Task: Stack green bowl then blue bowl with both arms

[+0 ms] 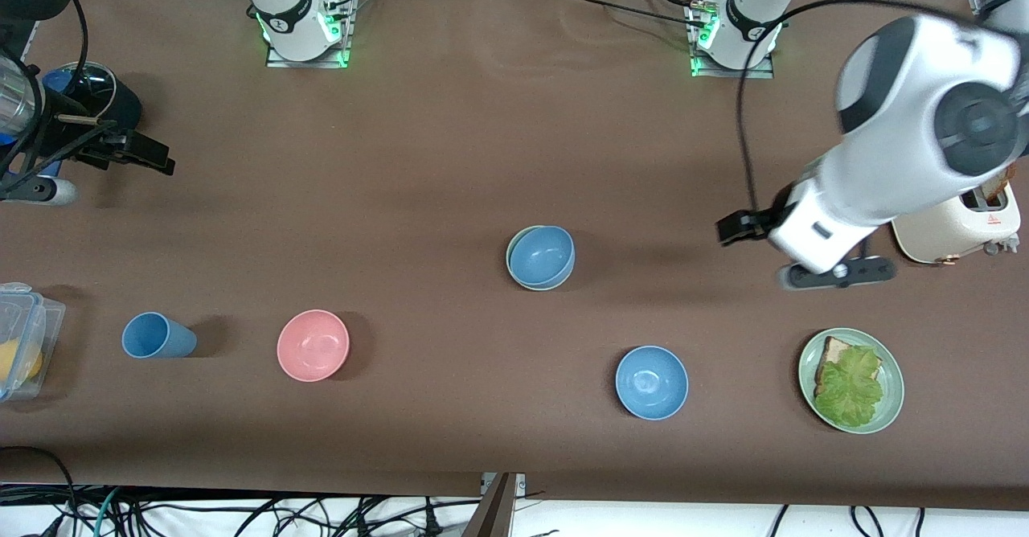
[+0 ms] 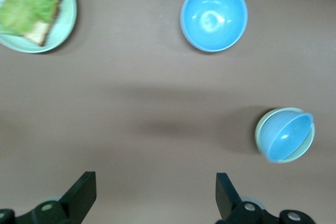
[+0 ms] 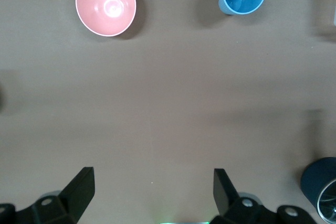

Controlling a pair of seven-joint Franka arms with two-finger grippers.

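The pale green bowl (image 1: 511, 252) stands at mid-table with the muted blue bowl (image 1: 543, 256) nested in it, slightly tilted. Both show in the left wrist view, the green bowl's rim (image 2: 259, 134) around the blue bowl (image 2: 286, 135). My left gripper (image 1: 836, 273) is open and empty above bare table, between the toaster and the stacked bowls, off to the left arm's side of the stack; the left wrist view shows its open fingers (image 2: 155, 179). My right gripper (image 1: 131, 161) is open and empty at the right arm's end of the table, over bare table (image 3: 152, 177).
A brighter blue bowl (image 1: 651, 382) and a green plate (image 1: 888, 408) with bread and lettuce lie nearer the front camera. A pink bowl (image 1: 313, 345), a blue cup (image 1: 157, 336) and a clear plastic box (image 1: 24, 328) lie toward the right arm's end. A cream toaster (image 1: 953, 227) stands beside the left arm.
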